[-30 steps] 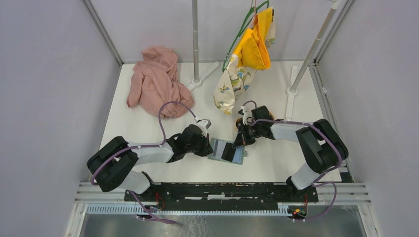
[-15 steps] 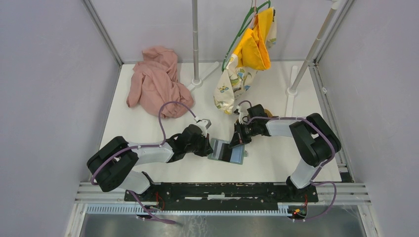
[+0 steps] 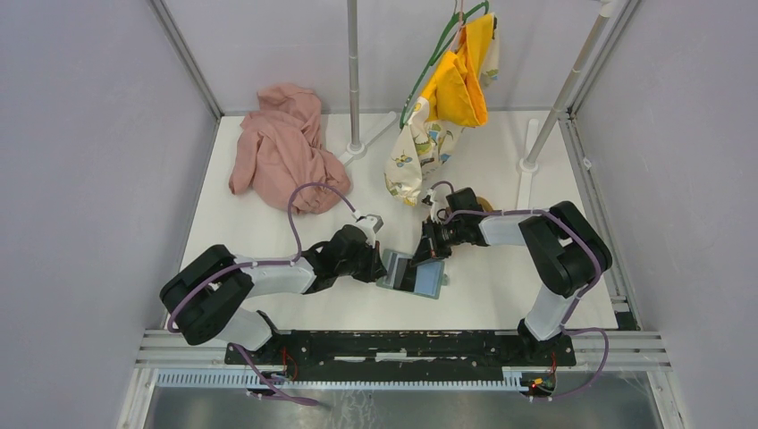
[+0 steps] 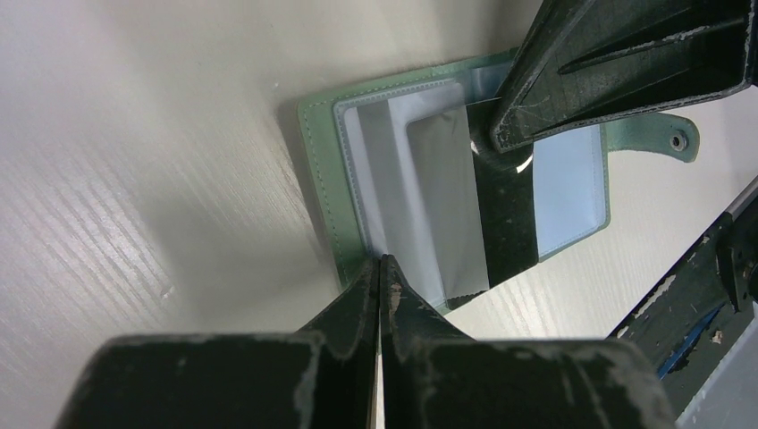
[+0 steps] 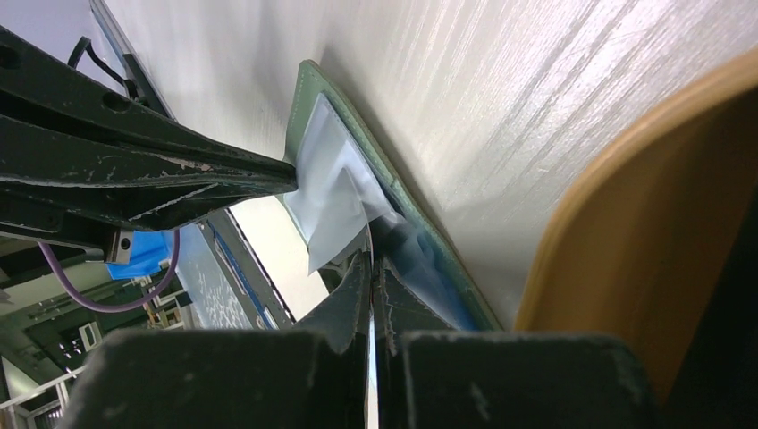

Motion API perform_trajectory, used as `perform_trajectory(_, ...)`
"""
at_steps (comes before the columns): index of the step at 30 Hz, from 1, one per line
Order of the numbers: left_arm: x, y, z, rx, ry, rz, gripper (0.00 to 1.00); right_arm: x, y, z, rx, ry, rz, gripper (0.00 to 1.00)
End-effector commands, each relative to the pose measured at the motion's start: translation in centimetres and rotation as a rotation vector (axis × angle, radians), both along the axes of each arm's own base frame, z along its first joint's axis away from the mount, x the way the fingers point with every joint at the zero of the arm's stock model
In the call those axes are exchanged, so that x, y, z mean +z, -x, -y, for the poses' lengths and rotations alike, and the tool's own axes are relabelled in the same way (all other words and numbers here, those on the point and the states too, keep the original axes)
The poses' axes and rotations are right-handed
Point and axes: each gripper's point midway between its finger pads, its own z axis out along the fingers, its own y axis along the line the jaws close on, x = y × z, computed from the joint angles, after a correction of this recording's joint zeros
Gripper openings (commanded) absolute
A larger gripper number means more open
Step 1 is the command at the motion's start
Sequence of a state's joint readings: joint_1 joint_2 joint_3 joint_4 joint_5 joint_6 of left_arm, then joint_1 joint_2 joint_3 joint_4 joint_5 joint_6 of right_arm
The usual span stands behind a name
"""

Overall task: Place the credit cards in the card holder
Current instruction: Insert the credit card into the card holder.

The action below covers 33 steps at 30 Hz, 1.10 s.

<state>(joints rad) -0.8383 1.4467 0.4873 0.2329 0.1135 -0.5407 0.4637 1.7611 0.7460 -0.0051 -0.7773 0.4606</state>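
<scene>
Meanwhile, the green wallet lay open on the table between two closed claws, the left claw at its left edge, the right claw over its dark middle, beside a pale card in its clear pocket.

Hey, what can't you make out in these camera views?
Wooden tray: top view, mostly under the right arm; right wrist view, cut off at the edge.
Card holder slots: left wrist view, partly behind the right gripper.
Left gripper: whether it pinches anything, unclear.
</scene>
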Motion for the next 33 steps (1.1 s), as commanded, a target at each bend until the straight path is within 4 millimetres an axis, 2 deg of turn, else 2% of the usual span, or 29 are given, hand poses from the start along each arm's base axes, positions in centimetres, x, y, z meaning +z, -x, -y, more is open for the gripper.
perform_trajectory(1, 0.9, -0.4, 1.3, -0.045, 0.024, 0.048, 0.04, -2.0, -1.8, 0.5, -0.058, 0.066, 0.037, 0.0)
perform_trajectory(8, 0.6, -0.6, 1.2, -0.039, 0.009, 0.048, 0.04, -2.1, -2.3, 2.8, -0.159, 0.096, 0.03, 0.0)
perform_trajectory(33, 0.1, -0.6, 1.4, -0.046, 0.0, 0.036, 0.03, -1.8, -2.0, 2.6, -0.221, 0.035, -0.002, 0.0)
